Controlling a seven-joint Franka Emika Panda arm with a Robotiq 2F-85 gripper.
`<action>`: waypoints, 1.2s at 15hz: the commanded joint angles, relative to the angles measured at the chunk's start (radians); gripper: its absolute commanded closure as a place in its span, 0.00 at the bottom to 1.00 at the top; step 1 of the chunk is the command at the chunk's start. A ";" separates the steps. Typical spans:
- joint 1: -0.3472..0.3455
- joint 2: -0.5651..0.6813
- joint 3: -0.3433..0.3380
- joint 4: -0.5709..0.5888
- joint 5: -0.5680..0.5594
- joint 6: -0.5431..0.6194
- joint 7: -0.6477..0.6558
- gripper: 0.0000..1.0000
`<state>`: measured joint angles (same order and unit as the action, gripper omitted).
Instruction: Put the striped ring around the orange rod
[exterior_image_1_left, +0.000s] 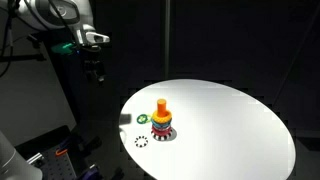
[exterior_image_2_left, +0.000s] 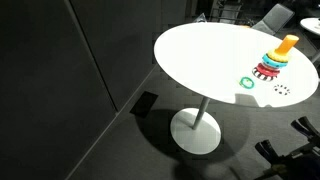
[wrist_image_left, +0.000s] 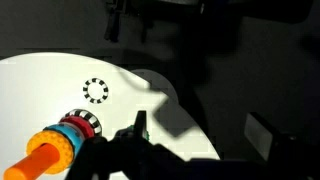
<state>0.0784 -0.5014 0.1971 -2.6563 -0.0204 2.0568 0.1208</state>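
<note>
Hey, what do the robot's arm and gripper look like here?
In an exterior view the arm has rounded white links with dark joints, and a small green patch near the wrist. The gripper is black and blocky; the wrist view shows it only as a dark silhouette.

Striped ring (exterior_image_2_left: 282, 90), seemingly flat, on white table (exterior_image_2_left: 200, 55) near orange rod (exterior_image_2_left: 288, 44).

In an exterior view the hand (exterior_image_1_left: 96, 72) is a small dark shape on a dark backdrop; how its jaws stand cannot be told. In the wrist view the orange rod (wrist_image_left: 45, 160) runs off the bottom-left edge, and the hand's dark body covers part of the ring stack (wrist_image_left: 72, 127). The counter (exterior_image_2_left: 200, 50) is cut by the left edge.
</note>
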 joint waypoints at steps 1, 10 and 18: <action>0.016 0.002 -0.016 0.001 -0.008 -0.002 0.007 0.00; 0.006 0.004 -0.022 0.011 -0.012 0.003 0.012 0.00; -0.020 0.010 -0.100 0.061 0.008 0.000 -0.009 0.00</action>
<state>0.0715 -0.5014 0.1281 -2.6292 -0.0203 2.0571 0.1208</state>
